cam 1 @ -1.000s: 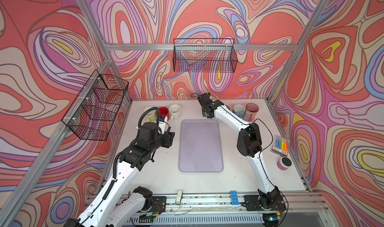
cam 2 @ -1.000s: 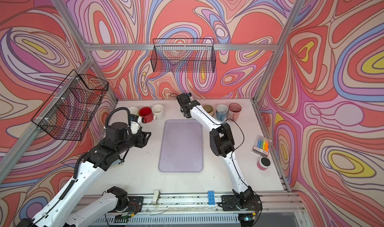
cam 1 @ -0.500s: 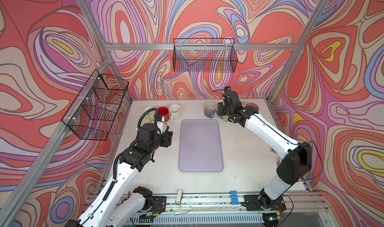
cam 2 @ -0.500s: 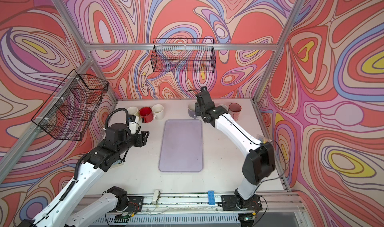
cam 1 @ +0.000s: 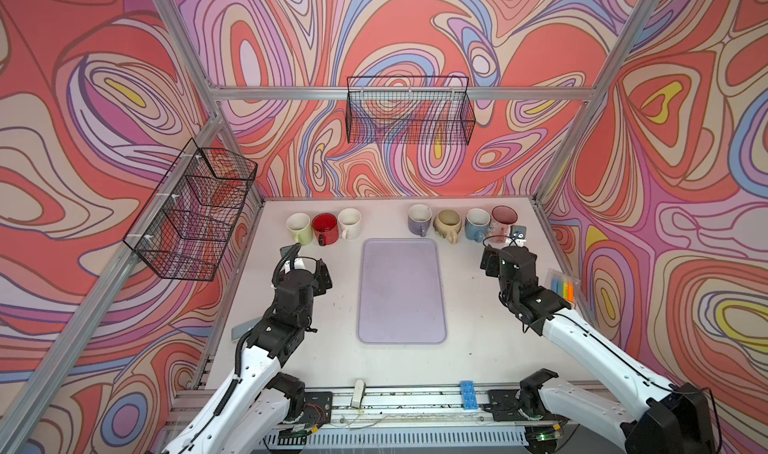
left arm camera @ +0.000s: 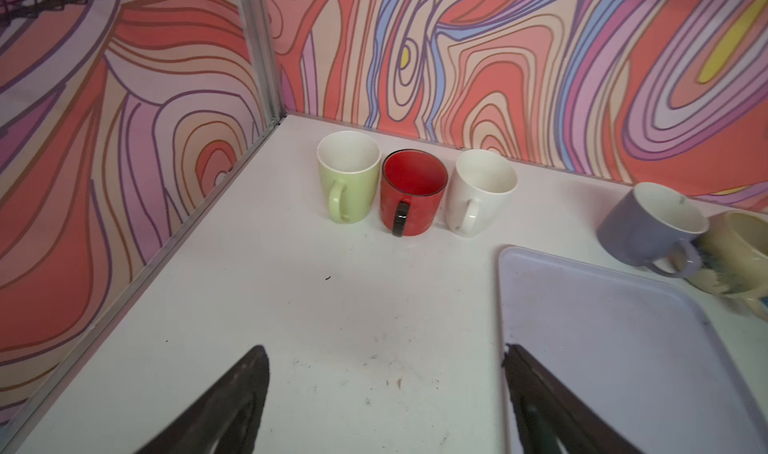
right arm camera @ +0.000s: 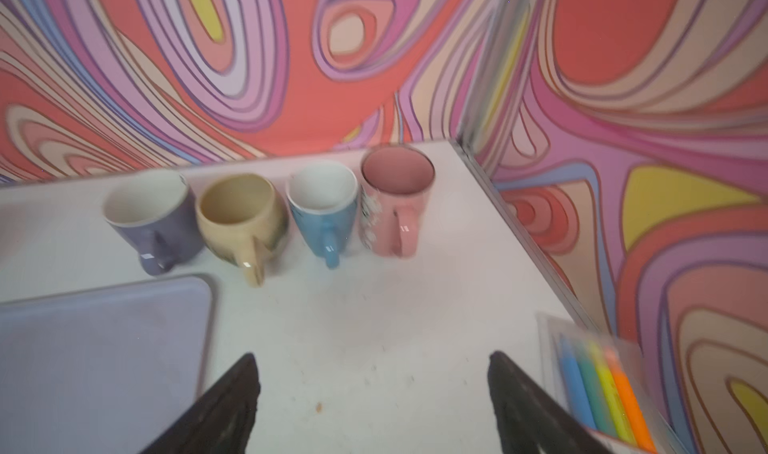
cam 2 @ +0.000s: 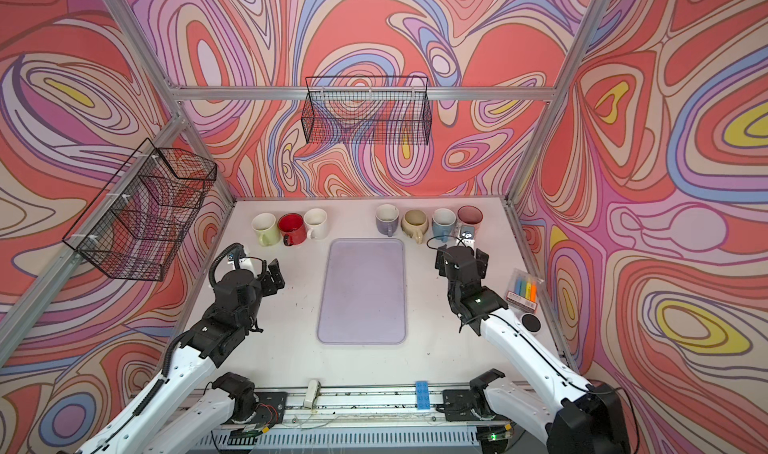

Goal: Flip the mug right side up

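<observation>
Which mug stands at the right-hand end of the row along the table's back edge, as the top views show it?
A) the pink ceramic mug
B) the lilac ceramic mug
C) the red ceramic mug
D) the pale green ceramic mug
A: the pink ceramic mug stands outermost on the right, next to the blue ceramic mug.

Lavender tray (cam 1: 401, 290) lies flat, marker pack (cam 1: 562, 286) well apart on its right

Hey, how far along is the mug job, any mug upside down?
Looks done: green mug, red mug, white mug, purple mug, beige mug, blue mug and pink mug all stand mouth up. In hand: nothing; left gripper and right gripper are open and empty. Left: nothing visible to flip.
</observation>
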Controlling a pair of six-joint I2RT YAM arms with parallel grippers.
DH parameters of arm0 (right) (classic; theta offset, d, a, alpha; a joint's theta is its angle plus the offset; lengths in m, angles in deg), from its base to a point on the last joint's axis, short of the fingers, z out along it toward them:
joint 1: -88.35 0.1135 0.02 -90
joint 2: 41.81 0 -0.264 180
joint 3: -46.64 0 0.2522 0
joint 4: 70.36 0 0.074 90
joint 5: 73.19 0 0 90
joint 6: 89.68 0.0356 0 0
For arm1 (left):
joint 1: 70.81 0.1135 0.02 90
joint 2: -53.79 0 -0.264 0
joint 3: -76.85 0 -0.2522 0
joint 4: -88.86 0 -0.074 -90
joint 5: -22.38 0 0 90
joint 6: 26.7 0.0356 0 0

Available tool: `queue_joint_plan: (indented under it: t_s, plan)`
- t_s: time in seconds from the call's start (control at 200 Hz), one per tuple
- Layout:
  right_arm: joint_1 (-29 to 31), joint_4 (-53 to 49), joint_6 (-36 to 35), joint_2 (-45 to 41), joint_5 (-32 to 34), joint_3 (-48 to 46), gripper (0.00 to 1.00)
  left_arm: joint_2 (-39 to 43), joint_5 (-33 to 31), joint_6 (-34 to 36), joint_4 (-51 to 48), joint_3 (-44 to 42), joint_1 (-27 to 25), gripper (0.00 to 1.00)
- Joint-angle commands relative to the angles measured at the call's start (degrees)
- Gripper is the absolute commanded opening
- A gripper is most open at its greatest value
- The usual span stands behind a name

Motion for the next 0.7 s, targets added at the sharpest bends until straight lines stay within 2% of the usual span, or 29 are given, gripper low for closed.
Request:
queue_joint_plan:
  t_s: [0.0,0.11,0.19,0.24,0.305,0.361,0.466,0.541,0.611,0.696]
  plan:
    - [-1.8,15.9,-0.7,0.4,6.0,-9.0,0.89,-3.7,-10.0,2.4,14.0,-5.9,0.4,0.92]
    - [-2.8,30.8,-4.0,4.8,5.4,-15.8,0.89,-8.2,-5.8,7.4,22.0,-9.1,0.4,0.96]
    - [-3.3,38.6,-5.5,9.1,3.0,-18.0,0.89,-11.8,-6.0,10.2,26.7,-9.9,0.5,0.97]
    - [-4.0,43.8,-5.8,12.2,2.3,-18.8,0.89,-12.5,-5.8,11.6,27.3,-9.7,0.5,0.98]
    - [-5.5,50.4,-5.7,16.8,0.3,-19.6,0.89,-14.3,-6.0,15.5,36.7,-12.2,0.5,0.98]
    - [-6.7,54.1,-5.3,20.1,-1.7,-19.4,0.89,-16.0,-6.1,17.4,40.3,-13.4,0.8,0.98]
    - [-8.5,61.0,-5.9,26.2,-4.9,-18.3,0.89,-20.4,-4.6,17.3,45.2,-15.3,3.4,0.99]
    - [-10.0,52.0,-5.2,27.1,-6.5,-13.5,0.88,-23.9,-0.9,14.4,48.2,-16.8,6.4,0.99]
    - [-12.2,48.7,-4.6,28.3,-9.2,-11.1,0.88,-26.8,1.6,13.4,51.4,-17.0,7.6,0.99]
    - [-13.9,50.9,-6.1,28.9,-11.9,-11.6,0.87,-28.6,3.7,13.4,51.4,-15.6,8.2,0.99]
